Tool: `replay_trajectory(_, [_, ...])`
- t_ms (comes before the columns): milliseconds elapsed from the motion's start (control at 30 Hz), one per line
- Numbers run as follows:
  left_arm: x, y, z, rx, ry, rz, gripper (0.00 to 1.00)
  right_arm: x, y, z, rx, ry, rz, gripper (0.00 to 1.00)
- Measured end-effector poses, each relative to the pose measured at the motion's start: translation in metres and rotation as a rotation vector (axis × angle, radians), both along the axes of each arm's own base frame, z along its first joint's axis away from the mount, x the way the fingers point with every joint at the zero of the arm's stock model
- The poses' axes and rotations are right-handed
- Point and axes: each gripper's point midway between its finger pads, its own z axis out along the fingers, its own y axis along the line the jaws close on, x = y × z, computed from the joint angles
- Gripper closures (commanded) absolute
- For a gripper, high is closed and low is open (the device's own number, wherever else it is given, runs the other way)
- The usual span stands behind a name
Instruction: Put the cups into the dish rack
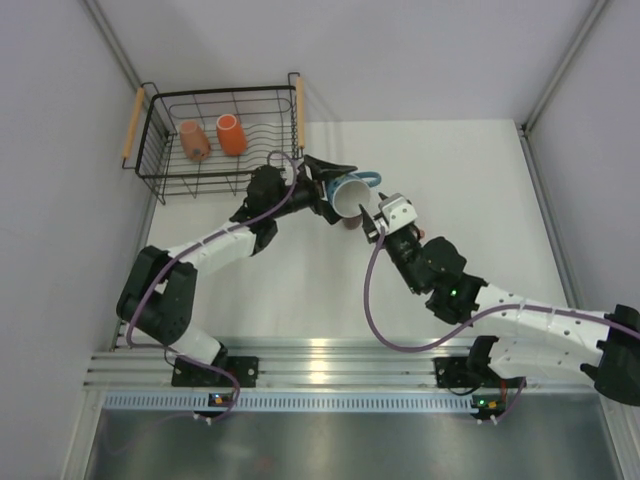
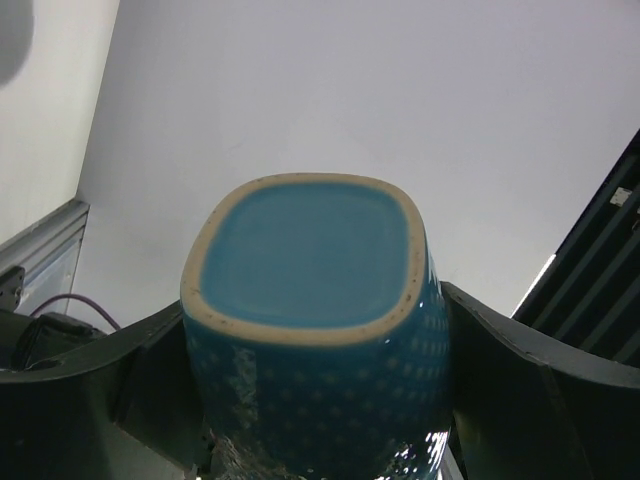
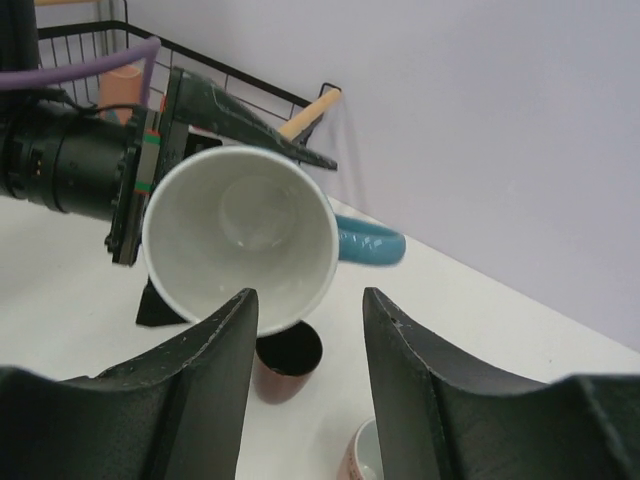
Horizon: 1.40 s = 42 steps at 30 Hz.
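The left gripper [image 1: 338, 188] has its jaws pinching the light blue mug [image 2: 315, 250] by its sides, a dark finger [image 2: 500, 370] pressed to each flank and the glazed base turned toward the wrist camera. The mug hangs above the worktop [image 1: 470, 170], just off the near right corner of the dish rack [image 1: 220, 92], lying on its side with its pale mouth facing away from the rack. Behind the wrist, the left forearm slants back from that corner to a folded elbow out to the left.

The right gripper [image 3: 305, 300] has its jaws spread, pointing at the mug's mouth from the side away from the rack, its wrist tilted up. The right arm stretches high and diagonally toward the rack.

A dark brown mug [image 3: 288, 360] stands on the worktop under the held one. Inside the rack lie a salmon-pink mug [image 1: 194, 141] and an orange mug [image 1: 231, 134].
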Motion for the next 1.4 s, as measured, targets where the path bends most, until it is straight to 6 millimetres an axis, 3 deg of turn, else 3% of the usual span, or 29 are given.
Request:
replay_trajectory(200, [0.043,0.02,0.02,0.028,-0.107,0.059,1.0,-0.004,-0.013,-0.009,0.011,0.01,-0.02,0.52])
replay_trajectory(367, [0.083,0.05,0.043,0.101,-0.254,0.14,1.0,-0.008,-0.026,-0.007,0.031,0.005,-0.043,0.51])
replay_trajectory(667, [0.138,0.097,0.046,0.455,-0.464,0.242,1.0,-0.008,-0.039,-0.028,0.01,0.025,-0.086,0.5])
replay_trajectory(767, [0.156,0.127,0.041,0.636,-0.527,0.325,1.0,-0.007,-0.041,-0.036,-0.002,0.033,-0.095,0.49])
replay_trajectory(1033, [0.191,0.241,-0.002,1.177,-0.501,0.578,1.0,-0.007,-0.052,-0.055,-0.016,0.048,-0.116,0.49])
replay_trajectory(1233, [0.204,0.294,-0.021,1.451,-0.436,0.683,1.0,-0.011,-0.065,-0.053,0.026,0.038,-0.124,0.47])
replay_trajectory(1400, [0.23,0.322,-0.056,1.635,-0.351,0.697,1.0,-0.016,-0.075,-0.037,0.095,0.014,-0.124,0.47])
